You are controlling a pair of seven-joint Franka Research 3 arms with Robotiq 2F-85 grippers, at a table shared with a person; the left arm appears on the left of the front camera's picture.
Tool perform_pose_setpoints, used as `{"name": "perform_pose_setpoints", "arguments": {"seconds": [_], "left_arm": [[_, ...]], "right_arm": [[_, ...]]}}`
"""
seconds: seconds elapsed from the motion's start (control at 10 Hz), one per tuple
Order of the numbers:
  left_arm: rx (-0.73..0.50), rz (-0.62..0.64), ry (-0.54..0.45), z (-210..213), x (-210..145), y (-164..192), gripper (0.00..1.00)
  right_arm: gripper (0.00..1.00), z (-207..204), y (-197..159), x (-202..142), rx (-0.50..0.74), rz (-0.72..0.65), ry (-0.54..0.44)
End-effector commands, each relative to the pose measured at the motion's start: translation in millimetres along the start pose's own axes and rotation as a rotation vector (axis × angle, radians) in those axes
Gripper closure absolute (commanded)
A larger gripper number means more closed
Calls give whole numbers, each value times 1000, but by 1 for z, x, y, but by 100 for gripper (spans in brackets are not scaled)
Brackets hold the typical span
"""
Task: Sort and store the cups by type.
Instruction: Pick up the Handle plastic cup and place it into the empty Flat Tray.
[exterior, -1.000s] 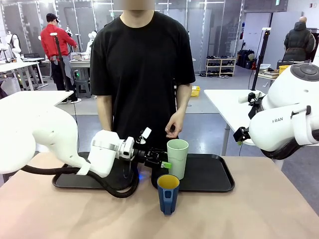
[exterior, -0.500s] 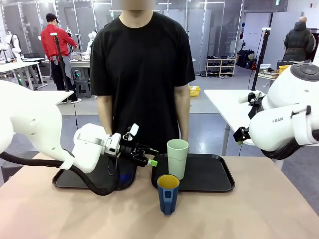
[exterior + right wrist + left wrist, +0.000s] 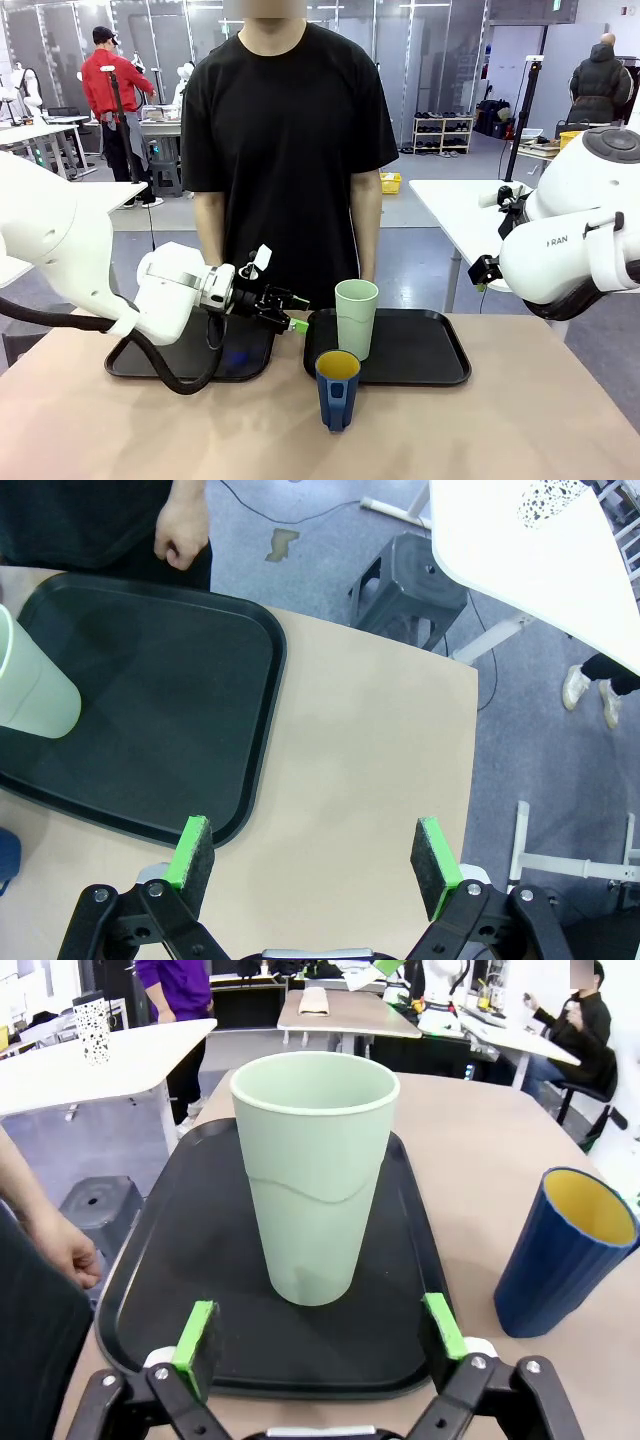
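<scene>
A tall mint-green tumbler [image 3: 356,317] stands upright on the right black tray [image 3: 420,350], near its left end. In front of that tray, on the table, stands the dark blue mug [image 3: 337,388] with a yellow inside. My left gripper [image 3: 285,312] hovers open over the gap between the two trays, a little left of the tumbler and apart from it. In the left wrist view the tumbler [image 3: 313,1172] is centred between my open green pads [image 3: 195,1332], and the blue mug [image 3: 565,1251] is at the right. My right gripper [image 3: 315,865] is open over bare table beside the tray [image 3: 150,710]; the tumbler [image 3: 30,685] shows at the left edge.
A second black tray [image 3: 150,360] lies at the left under my left arm. A person in a black shirt [image 3: 290,140] stands at the far side, hands hanging by the table edge. My right arm's body [image 3: 570,230] is raised at the right.
My left gripper has drawn back to the left, away from the tumbler, which stays standing on the right tray. The person's hand has dropped to the side.
</scene>
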State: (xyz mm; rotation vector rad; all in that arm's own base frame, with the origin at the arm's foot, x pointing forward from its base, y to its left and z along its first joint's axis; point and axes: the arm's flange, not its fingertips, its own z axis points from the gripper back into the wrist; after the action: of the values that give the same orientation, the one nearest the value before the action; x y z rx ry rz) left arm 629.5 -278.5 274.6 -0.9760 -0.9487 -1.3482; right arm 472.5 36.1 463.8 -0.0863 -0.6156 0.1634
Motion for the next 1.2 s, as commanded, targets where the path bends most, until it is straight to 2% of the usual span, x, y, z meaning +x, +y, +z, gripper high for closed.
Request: {"name": "perform_pose_setpoints", "arguments": {"seconds": [0.0, 0.4, 0.6, 0.8, 1.1], "left_arm": [[-7, 3, -8, -5, 0, 5, 0], [-3, 3, -1, -3, -2, 0, 0], [48, -97, 189, 39, 26, -29, 0], [167, -97, 352, 96, 43, -67, 0], [230, -19, 538, 158, 41, -98, 0]], "right_arm": [[0, -1, 0, 1, -5, 8, -1], [0, -1, 0, 1, -5, 8, -1], [0, -1, 0, 1, -5, 8, -1], [0, -1, 0, 1, -5, 8, -1], [0, -1, 0, 1, -5, 8, -1]]}}
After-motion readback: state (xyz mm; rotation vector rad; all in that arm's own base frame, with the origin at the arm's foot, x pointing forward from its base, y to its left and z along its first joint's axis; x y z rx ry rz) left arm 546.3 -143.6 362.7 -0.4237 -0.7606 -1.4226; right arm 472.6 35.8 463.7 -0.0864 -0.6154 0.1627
